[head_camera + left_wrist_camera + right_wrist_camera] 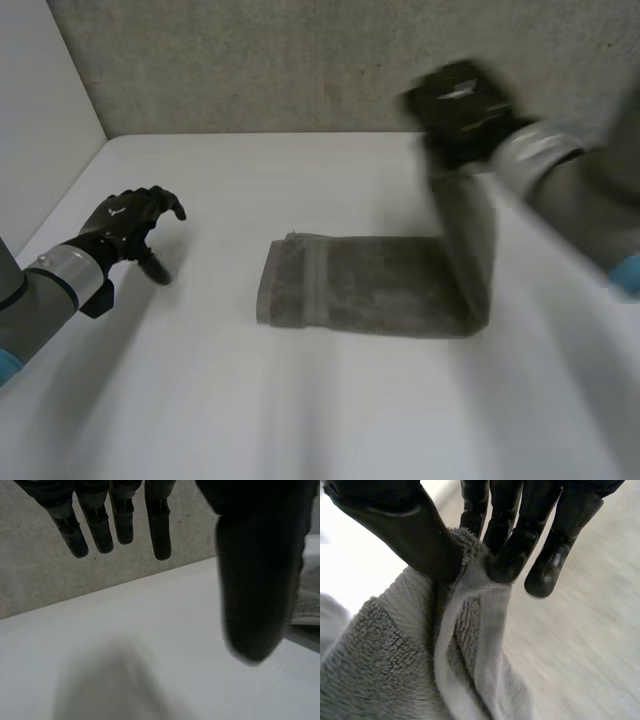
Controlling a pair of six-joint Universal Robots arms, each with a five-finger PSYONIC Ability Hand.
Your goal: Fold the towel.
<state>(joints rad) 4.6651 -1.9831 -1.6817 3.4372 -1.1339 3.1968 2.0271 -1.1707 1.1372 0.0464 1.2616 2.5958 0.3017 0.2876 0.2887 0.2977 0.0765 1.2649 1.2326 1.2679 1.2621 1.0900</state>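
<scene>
We see the towel (370, 285), grey and thick-piled, lying near the middle of the table (200, 400), a little toward its right edge. Its left end lies flat, with a woven band (316, 283) running across it just inside the short edge. Its right end stands up off the table in a steep sheet, hanging from the right hand (462, 105), which is above the far right part of the table, close to the grey wall (250, 60).

From the right wrist we can read the grip. The thumb (415, 535) presses the towel's hem (470, 587) against the fingers (512, 555), and the cloth is bunched between them. One finger stands free beside the pinch. The rest of the towel drops away under the palm in loose folds.

The left hand (130, 225) is near the table's left edge, well apart from the towel, and holds nothing. Seen from above, its fingers are slack and only lightly bent. From its own wrist they hang almost straight, spread away from the thumb, over bare table. A strip of the towel shows just past that thumb. No fingertip of this hand touches the table.
</scene>
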